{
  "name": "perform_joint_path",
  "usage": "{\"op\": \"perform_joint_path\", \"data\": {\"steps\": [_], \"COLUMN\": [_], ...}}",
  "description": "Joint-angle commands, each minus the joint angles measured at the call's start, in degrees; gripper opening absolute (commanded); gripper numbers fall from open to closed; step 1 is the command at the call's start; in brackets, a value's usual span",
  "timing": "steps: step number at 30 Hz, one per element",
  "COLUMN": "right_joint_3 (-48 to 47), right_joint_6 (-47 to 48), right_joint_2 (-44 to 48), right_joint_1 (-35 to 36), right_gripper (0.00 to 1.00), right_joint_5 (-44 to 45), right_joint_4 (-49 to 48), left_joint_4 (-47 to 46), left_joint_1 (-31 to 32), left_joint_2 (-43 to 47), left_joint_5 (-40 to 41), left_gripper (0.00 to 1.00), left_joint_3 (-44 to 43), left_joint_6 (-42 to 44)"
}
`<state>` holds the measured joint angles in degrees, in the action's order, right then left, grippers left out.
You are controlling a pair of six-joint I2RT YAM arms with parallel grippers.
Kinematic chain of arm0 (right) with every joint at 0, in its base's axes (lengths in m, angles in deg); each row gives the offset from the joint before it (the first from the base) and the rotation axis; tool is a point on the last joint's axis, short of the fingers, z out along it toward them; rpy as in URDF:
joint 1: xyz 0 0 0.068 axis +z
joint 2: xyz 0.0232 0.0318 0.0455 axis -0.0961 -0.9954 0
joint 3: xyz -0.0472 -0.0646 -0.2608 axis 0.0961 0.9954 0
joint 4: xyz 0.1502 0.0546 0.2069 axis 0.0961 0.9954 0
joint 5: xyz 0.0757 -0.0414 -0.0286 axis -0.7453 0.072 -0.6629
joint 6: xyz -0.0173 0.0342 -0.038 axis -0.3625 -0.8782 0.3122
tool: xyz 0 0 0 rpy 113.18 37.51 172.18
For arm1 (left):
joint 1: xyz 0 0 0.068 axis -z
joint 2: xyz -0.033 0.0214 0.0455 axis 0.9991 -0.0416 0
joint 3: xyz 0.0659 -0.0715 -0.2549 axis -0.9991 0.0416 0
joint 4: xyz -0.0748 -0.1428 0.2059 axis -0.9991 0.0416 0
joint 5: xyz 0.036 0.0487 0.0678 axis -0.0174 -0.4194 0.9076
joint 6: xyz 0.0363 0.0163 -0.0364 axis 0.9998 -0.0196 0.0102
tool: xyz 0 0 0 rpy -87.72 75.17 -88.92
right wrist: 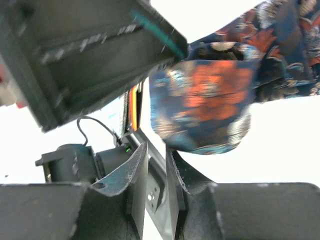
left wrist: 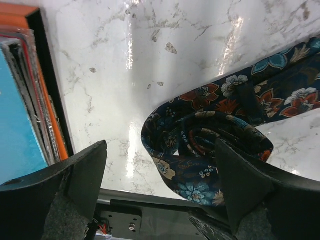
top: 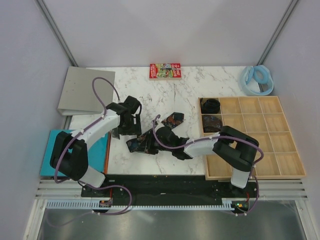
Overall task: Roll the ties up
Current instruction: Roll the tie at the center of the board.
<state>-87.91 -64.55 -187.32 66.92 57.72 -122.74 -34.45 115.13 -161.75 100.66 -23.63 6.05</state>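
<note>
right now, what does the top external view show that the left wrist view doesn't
Only top external: the wooden compartment tray holding dark rolled ties, the red printed flat box and pale blue ring. Only left wrist: the loose coil sitting between the left gripper's open fingers. Both: the dark floral necktie, white marble table and teal orange-edged book.

Dark navy tie point(top: 175, 119) with red, blue and white floral print, near the counter's front edge, left of middle. One end wound into a loose, unfinished coil, the rest trailing flat toward the back right. Two rolled ties point(top: 212, 123) nearer the right edge.
</note>
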Motion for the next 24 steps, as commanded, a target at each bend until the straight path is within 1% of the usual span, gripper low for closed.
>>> {"op": "perform_joint_path", "data": {"steps": [1, 3, 5, 7, 10, 13, 15, 18, 21, 24], "right_joint_3": [0.2, 0.2, -0.5, -3.0, -6.1, -8.9, -10.6, -12.3, -13.8, -14.7], "right_joint_6": [5.7, 8.1, 9.9, 13.0, 14.9, 15.5, 15.6, 15.5, 15.5, 15.3], "right_joint_2": [7.3, 11.3, 13.8, 16.4, 17.0, 14.4, 12.0, 9.5, 7.1, 5.1], "right_joint_1": [0.6, 0.6, 0.6, 0.4, -0.5, -1.9, -2.9, -3.0, -3.5, -4.3], "right_gripper": [0.28, 0.29, 0.29, 0.30, 0.31, 0.31, 0.29, 0.29, 0.29, 0.29], "right_joint_5": [0.2, 1.4, 4.0, 5.8, 5.5, 3.1, 0.6, -0.6, -1.8, -2.6], "right_joint_4": [8.7, 12.2, 17.9, 23.3, 26.4, 27.8, 28.2, 29.5, 29.4, 29.2], "left_joint_4": [4.0, 5.7, 7.2, 6.5, 5.5, 5.5, 5.4, 4.9, 1.4, -2.2], "left_joint_1": [-0.1, -0.5, -2.0, -3.5, -4.2, -5.3, -6.1, -6.8, -6.8, -6.8], "left_joint_2": [3.9, 5.3, 6.9, 11.2, 17.0, 21.5, 23.7, 27.4, 31.7, 34.6], "left_joint_5": [3.5, 4.3, 5.4, 4.7, 2.9, 2.1, 0.1, -2.9, -7.0, -10.6], "left_gripper": [0.95, 0.95, 0.93, 0.93, 0.91, 0.90, 0.88, 0.85, 0.84, 0.84], "left_joint_3": [-4.9, -5.5, -5.1, -2.6, 0.9, 3.2, 4.3, 7.1, 12.7, 16.5], "left_joint_6": [-0.3, -0.8, -3.0, -5.0, -7.5, -9.1, -9.7, -12.3, -15.1, -16.7]}}
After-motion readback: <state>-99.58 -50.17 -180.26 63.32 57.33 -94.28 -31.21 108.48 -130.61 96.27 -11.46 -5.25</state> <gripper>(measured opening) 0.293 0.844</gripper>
